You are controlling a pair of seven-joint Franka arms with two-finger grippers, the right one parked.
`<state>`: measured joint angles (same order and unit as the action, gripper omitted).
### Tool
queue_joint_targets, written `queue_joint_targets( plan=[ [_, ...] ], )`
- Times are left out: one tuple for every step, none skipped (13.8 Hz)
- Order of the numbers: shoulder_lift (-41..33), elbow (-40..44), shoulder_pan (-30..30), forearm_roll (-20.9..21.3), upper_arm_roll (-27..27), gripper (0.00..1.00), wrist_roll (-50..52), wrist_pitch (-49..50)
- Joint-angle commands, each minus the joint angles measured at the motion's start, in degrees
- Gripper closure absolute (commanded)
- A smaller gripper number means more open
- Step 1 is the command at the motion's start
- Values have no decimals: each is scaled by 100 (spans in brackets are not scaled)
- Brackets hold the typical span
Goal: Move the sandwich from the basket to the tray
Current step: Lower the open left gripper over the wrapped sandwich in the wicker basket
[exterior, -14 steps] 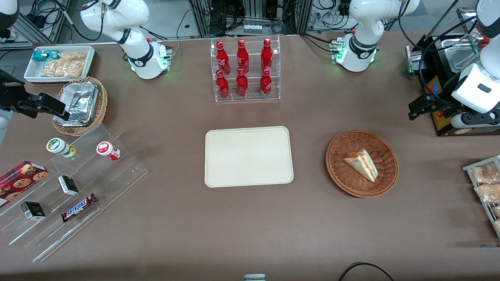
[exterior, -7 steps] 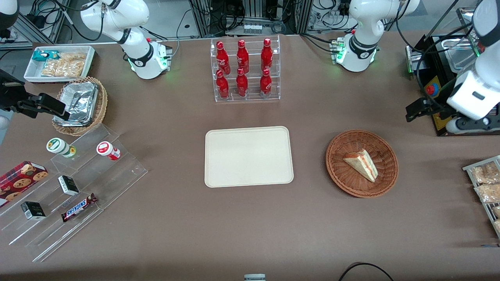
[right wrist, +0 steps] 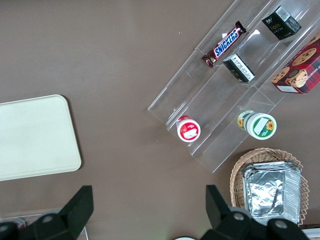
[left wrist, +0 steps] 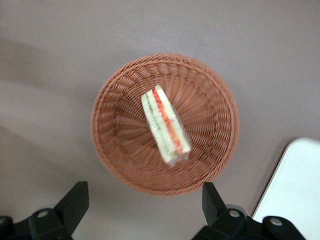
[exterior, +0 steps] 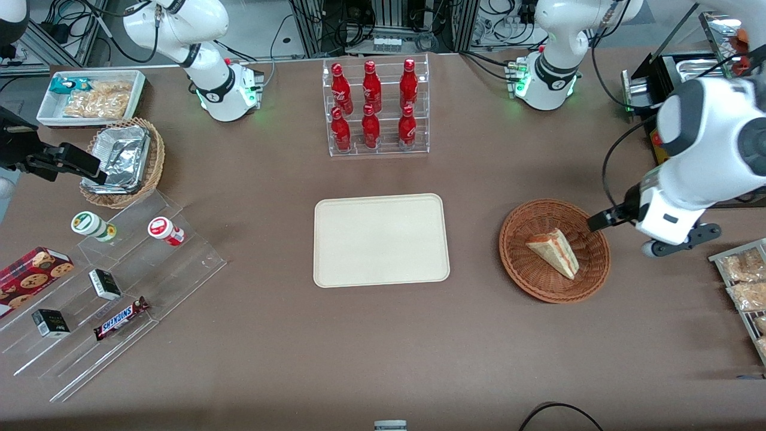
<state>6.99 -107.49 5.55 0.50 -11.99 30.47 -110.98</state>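
Claw (left wrist: 140,207) spread above basket (left wrist: 120,90); bare table to tray (exterior: 335,263), seemingly unobstructed.

- Even overhead light fell on the table (exterior: 383,359); I saw no harsh glare on the brown cloth.
- My arm cast a soft shadow across the cloth beside the basket (left wrist: 115,150) in my wrist view.
- The sandwich (left wrist: 165,125) looked slightly blurred there, its wrapper giving a faint sheen.
- My gripper (left wrist: 145,210) hung above the basket rim, fingers spread wide, dark and out of focus.
- The tray (exterior: 381,240) read bright, nearly washed out.
- Green lamps glowed at the arm bases in the front view.
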Motion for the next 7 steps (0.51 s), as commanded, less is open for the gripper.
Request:
queue_joint_targets(
  plan=[
    [-259,-912,34,64,-268,0,1587,-1062],
    [-233,-1132,34,73,-321,0,1977,-1414],
    [-224,-1352,34,73,-339,0,2146,-1662],
    [-207,-1597,34,73,-339,0,2165,-1855],
    [-198,-1861,34,64,-339,0,2165,-2171],
    [-119,-2072,34,64,-339,0,2200,-2504],
    [12,-2109,42,64,-339,0,2200,-2612]
  ],
)
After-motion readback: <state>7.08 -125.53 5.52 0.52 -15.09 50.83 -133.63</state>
